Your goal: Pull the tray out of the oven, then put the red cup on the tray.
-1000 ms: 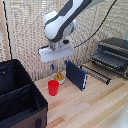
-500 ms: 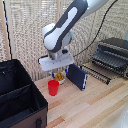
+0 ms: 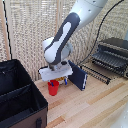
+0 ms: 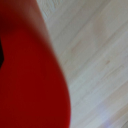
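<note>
Hovering arm: white Panda arm (image 3: 65, 37) reaches down from the upper part of the exterior view, wrist low over the wooden table (image 3: 95, 102).
Gripper: gripper (image 3: 55, 80) sits right at the red cup (image 3: 53, 88), mostly hidden under the white wrist block.
Jaws: spread wide.
Red cup: upright on the table, just beside the black fabric case (image 3: 17, 97) and near the dark-blue flat box (image 3: 78, 76).
Red cup, wrist view: blurred red mass (image 4: 30, 70) fills over half the picture, very close to the camera, pale wood grain (image 4: 97, 55) beside it.
Oven: black-and-silver toaster oven (image 3: 116, 54) at the exterior view's right, well apart from the cup.
Tray: dark barred shelf (image 3: 97, 71) sticks out of the oven front, low over the table, bare.
Blue box: upright, tilted slightly, between cup and tray.
Case: open, at the exterior view's left, dark inside.
Background: light woven screen (image 3: 30, 30) behind the table; black cable (image 3: 102, 22) runs down toward the gripper.
Writing: no brand, label or text readable; frames too blurred.
</note>
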You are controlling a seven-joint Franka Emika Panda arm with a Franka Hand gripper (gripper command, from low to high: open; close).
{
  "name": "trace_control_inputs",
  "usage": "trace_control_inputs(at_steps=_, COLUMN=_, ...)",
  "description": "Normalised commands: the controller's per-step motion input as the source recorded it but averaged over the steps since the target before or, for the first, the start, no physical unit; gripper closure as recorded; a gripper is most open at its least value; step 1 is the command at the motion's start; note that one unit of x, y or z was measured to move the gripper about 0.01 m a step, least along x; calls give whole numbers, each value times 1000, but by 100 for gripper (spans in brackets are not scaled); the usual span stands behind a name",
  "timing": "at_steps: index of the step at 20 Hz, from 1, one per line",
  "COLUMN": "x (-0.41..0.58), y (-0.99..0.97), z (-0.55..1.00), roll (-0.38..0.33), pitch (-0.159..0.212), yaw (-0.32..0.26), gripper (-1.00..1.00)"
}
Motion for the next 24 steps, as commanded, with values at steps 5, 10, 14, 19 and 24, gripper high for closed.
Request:
trace_control_inputs(at_steps=5, x=57, y=-1, z=-17, roll=11, pitch=1, yaw=22, gripper=100)
trace_control_inputs(at_steps=10, x=-7, y=0, z=0, roll=0, pitch=-2, yaw=32, gripper=100)
trace_control_inputs(at_steps=14, x=24, y=0, z=-1, roll=0, pitch=-22, yaw=68, gripper=100)
trace_control_inputs(at_steps=19, x=190, y=30, z=370, roll=0, pitch=-85, yaw=-193, gripper=100)
trace_control_inputs(at_steps=24, x=324, y=49, z=691, roll=-25, pitch=-17, yaw=-210, gripper=100)
